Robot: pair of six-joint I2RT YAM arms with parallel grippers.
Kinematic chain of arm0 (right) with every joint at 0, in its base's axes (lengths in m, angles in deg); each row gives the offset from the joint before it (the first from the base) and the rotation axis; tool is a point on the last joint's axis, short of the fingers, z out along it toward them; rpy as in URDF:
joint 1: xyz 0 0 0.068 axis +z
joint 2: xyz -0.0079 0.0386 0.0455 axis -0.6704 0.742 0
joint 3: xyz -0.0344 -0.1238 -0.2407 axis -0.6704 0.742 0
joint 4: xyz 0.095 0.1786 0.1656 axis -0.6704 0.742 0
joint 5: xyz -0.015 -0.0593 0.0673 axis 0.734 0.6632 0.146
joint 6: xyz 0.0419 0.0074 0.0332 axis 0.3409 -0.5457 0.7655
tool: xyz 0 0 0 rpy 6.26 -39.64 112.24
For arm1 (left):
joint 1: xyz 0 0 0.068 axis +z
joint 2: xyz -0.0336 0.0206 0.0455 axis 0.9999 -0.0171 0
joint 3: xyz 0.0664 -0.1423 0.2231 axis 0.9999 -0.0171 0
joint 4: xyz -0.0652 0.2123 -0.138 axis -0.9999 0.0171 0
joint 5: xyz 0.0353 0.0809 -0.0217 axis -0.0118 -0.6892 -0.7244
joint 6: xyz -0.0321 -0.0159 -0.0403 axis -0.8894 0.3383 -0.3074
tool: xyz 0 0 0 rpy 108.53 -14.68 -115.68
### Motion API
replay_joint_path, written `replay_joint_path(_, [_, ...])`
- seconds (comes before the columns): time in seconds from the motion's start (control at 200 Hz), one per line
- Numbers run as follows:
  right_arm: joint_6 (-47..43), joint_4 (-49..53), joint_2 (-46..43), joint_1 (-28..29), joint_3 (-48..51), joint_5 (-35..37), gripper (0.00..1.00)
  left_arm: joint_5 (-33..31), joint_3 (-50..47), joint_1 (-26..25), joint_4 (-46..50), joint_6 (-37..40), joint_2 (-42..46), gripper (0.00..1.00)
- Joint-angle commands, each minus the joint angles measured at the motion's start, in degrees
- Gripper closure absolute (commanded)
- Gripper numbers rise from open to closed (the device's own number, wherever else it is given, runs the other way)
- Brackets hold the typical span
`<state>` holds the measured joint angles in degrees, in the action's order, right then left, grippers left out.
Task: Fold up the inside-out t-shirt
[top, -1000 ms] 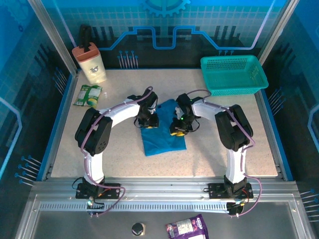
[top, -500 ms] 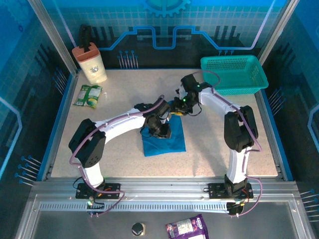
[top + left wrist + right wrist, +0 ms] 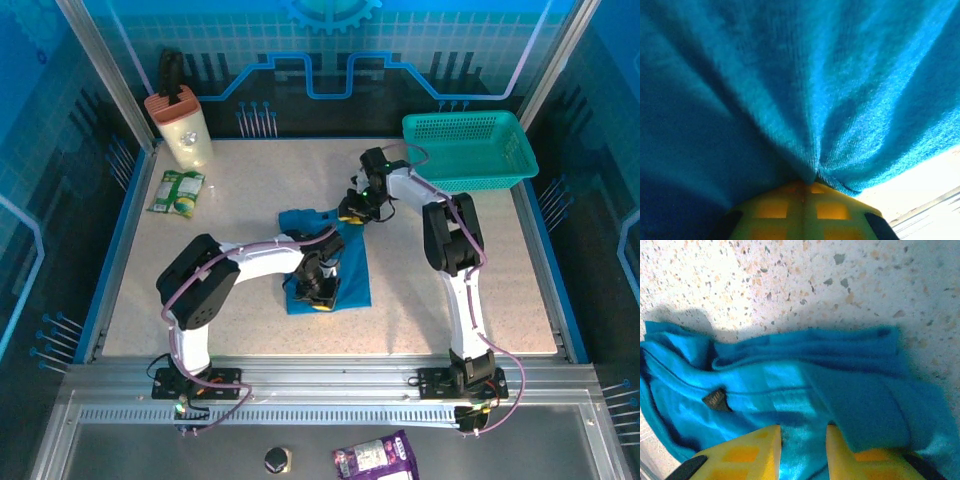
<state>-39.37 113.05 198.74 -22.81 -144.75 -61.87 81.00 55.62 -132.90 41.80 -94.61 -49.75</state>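
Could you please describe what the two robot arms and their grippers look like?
Both the left arm and right arm have white curved links between bulky black joint housings, with purple cables looped along them. The left gripper and right gripper have yellow plastic fingers with squarish recesses.

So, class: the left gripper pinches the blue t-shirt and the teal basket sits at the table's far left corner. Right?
No. The left gripper pinches the blue t-shirt, but the teal basket sits at the table's far right corner; the top view shows it.
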Motion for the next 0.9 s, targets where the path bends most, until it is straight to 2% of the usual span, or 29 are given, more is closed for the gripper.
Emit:
replay_joint_path(0.0, [-0.6,-0.1,-4.2,-0.9,1.2,0.2,0.67,0.4,-3.3,-0.3,4.3,2.8,3.6,0.95])
replay_joint_path(0.145, [-1.5,0.9,-11.8,-0.9,6.9,1.5,0.63,-0.2,-2.6,-0.2,5.6,3.9,6.2,0.92])
replay_joint_path(0.4, [-3.9,6.9,-16.6,-0.7,14.4,12.2,0.55,2.8,3.6,1.2,6.0,5.5,9.0,0.87])
replay_joint_path(0.515, [-4.2,6.7,-15.0,0.0,14.0,13.0,0.48,2.5,4.6,4.4,5.4,5.5,8.8,0.86])
replay_joint_path(0.645, [-4.0,7.3,-10.7,1.1,9.9,13.6,0.47,2.0,4.9,8.0,4.8,6.8,8.2,0.86])
replay_joint_path(0.77, [-3.4,8.9,-6.7,2.5,5.5,16.6,0.47,0.8,5.5,9.0,5.3,8.4,6.7,0.86])
replay_joint_path(0.896, [-2.6,10.0,-3.1,3.3,2.0,16.7,0.47,0.4,5.2,9.2,4.4,8.7,5.0,0.86])
